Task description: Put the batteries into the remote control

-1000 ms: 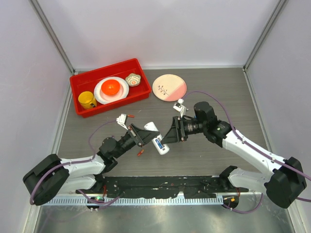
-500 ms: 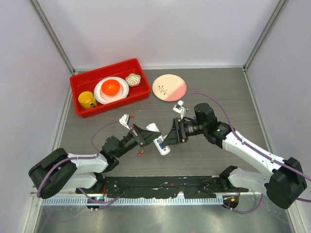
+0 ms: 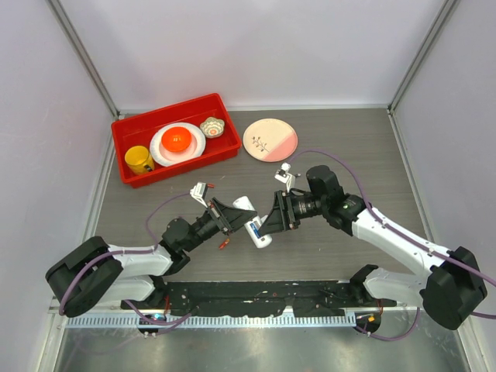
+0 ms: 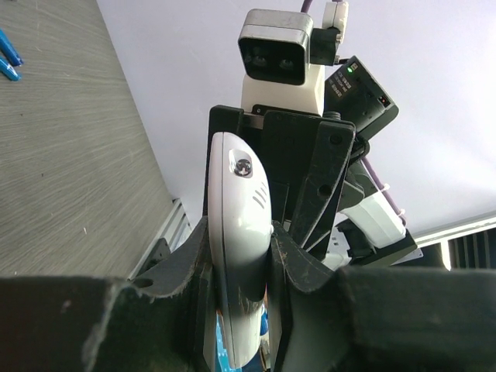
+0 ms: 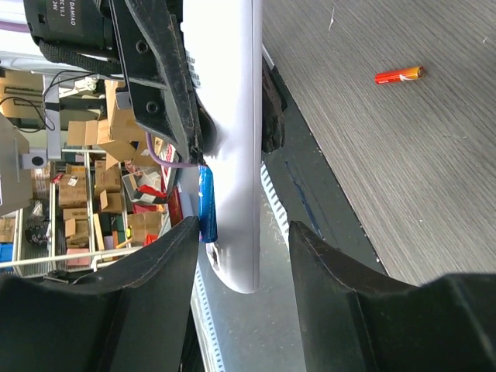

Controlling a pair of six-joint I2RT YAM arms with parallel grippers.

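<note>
The left gripper [image 4: 242, 260] is pinching the remote [image 4: 239, 203] by its front and back faces, one finger [image 4: 194, 256] pressed to each side, so its jaws stand only as far apart as the remote is thick. The remote is carried edge-on between the two arms over the middle of the surface [image 3: 353, 151], its rounded end with the small lens facing the left wrist camera.

The right gripper [image 5: 244, 229] is spread wide. Its two fingers [image 5: 155, 287] sit on either side of the remote's near end, with a gap showing on the right side. On the left side a blue cell [image 5: 205, 203] lies along the remote's face, its lower end close to the finger tip; whether they touch cannot be told. The right gripper holds nothing.

From above, the blue cell shows as a short blue strip in the white body, right between the two grippers.

A red cell [image 5: 397, 75] lies on the surface, apart from both grippers. Two more blue cells [image 4: 8, 62] lie side by side on the surface at the edge of the left wrist view, well apart from the remote.

At the back left stands a red bin [image 3: 128, 128] with dishes, and beside it a pink plate [image 3: 270, 139]
</note>
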